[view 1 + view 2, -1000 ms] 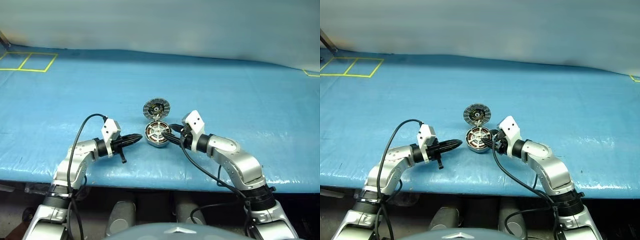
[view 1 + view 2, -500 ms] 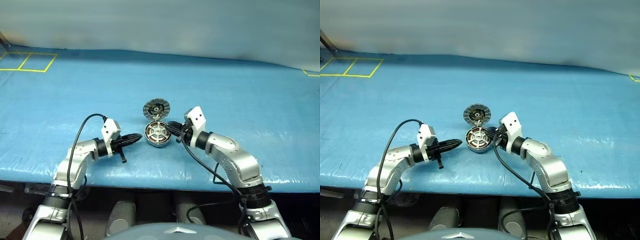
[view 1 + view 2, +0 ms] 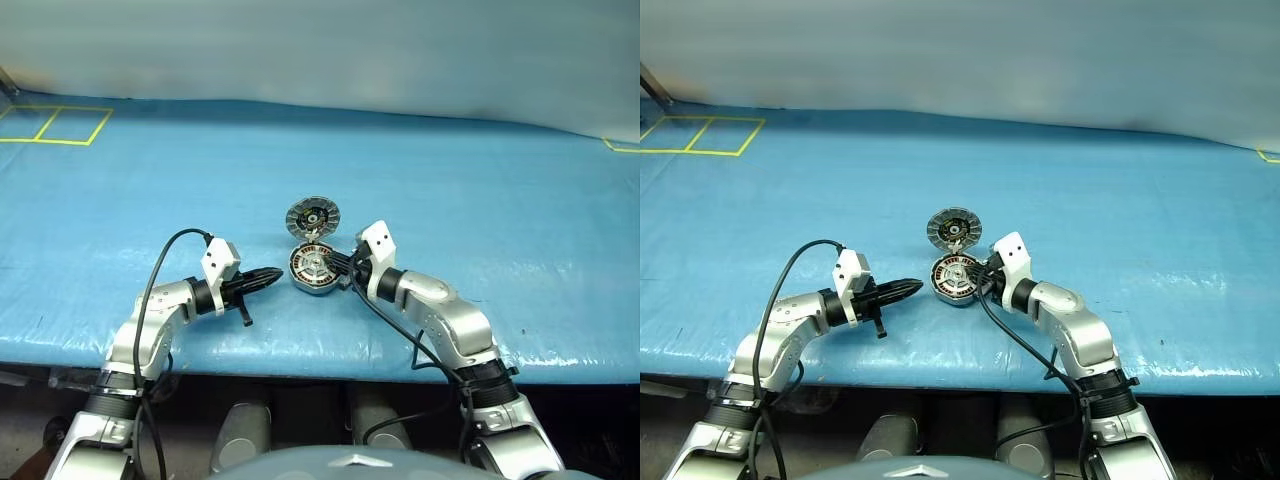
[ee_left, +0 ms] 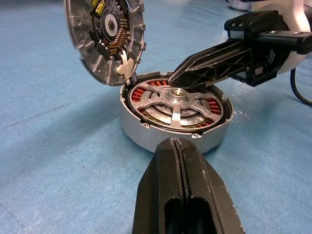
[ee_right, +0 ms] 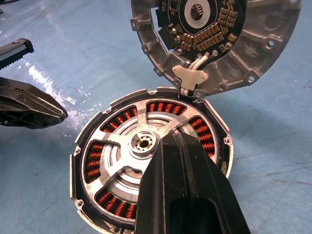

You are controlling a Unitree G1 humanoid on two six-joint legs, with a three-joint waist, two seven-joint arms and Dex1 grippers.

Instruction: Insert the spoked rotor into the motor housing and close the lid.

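Sitting inside the motor housing, the spoked rotor lies flat with its silver spokes and hub facing up, and copper-coloured windings show through the gaps between the spokes. The housing rests on the blue table cover, close to the near edge and roughly midway between the 2 arms. The lid is still open: it stands tilted up from the far edge of the housing, joined there by a small white piece, its inner face with the dark centre turned toward the robot.

The right gripper has its 2 black fingers clenched together with nothing between them; its tip reaches over the housing from the right and lies above the rotor, close beside the hub. Whether the tip actually presses on the rotor cannot be told. The left gripper is likewise closed tight and empty, pointing at the housing from the left, its tip just short of the housing's wall and not touching it.

Farther out, yellow tape lines mark squares on the cover at the far left, well apart from everything else
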